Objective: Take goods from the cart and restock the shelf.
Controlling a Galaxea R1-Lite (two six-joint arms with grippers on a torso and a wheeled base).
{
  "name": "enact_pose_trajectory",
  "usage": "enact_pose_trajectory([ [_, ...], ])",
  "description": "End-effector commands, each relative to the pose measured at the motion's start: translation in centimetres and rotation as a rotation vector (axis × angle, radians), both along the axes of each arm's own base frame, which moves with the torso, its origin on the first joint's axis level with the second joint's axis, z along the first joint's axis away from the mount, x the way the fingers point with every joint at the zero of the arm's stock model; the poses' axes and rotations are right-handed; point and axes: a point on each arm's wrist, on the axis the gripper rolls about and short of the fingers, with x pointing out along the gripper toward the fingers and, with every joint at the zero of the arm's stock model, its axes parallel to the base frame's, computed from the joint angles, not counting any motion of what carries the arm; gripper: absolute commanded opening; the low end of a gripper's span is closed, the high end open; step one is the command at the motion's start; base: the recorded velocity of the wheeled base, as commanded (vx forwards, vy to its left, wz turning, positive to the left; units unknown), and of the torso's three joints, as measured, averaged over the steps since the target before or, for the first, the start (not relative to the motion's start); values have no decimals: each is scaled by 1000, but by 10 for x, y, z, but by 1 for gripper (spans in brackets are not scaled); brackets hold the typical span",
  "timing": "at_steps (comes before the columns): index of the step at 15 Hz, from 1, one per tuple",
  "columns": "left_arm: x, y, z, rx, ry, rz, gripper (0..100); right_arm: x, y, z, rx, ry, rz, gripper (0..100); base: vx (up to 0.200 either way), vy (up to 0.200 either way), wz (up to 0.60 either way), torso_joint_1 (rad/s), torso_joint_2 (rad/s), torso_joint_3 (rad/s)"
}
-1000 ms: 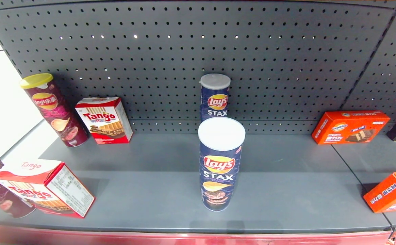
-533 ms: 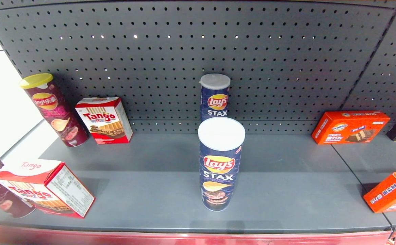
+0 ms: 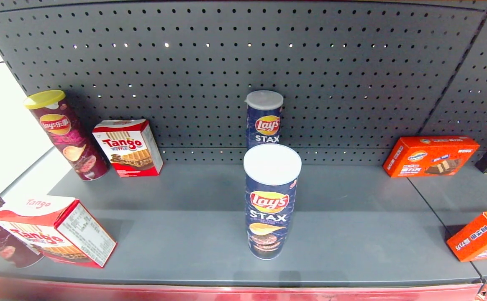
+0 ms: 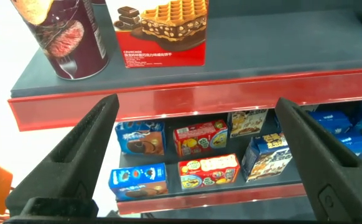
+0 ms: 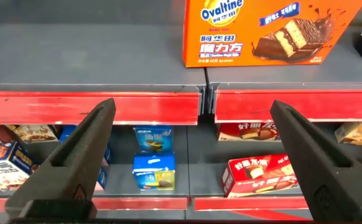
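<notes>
The grey shelf [image 3: 352, 234] bears an upright blue can [image 3: 271, 200]; left end effector [image 4: 194, 102] and right end effector [image 5: 192, 104] are spread, empty.

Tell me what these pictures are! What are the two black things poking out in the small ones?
A robot with two arms took them; its job is filling a shop shelf. The big picture comes from a camera on its head, looking down at the shelf. There a blue can stands in front of a second blue can. A red can and waffle boxes are on the left, orange boxes on the right. The other two pictures come from cameras on its wrists. The black things are the fingers of its left pincer and right pincer. Both are open and hold nothing.
</notes>
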Motion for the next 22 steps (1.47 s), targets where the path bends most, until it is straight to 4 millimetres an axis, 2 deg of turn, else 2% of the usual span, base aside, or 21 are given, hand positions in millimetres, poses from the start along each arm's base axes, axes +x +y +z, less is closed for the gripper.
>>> enact_pose_trajectory([
  [1,0,0,0,0,1,0,100,0,0,0,1,1,0,100,0,0,0,0,0,0],
  [22,0,0,0,0,1,0,100,0,0,0,0,1,3,100,0,0,0,0,0,0],
])
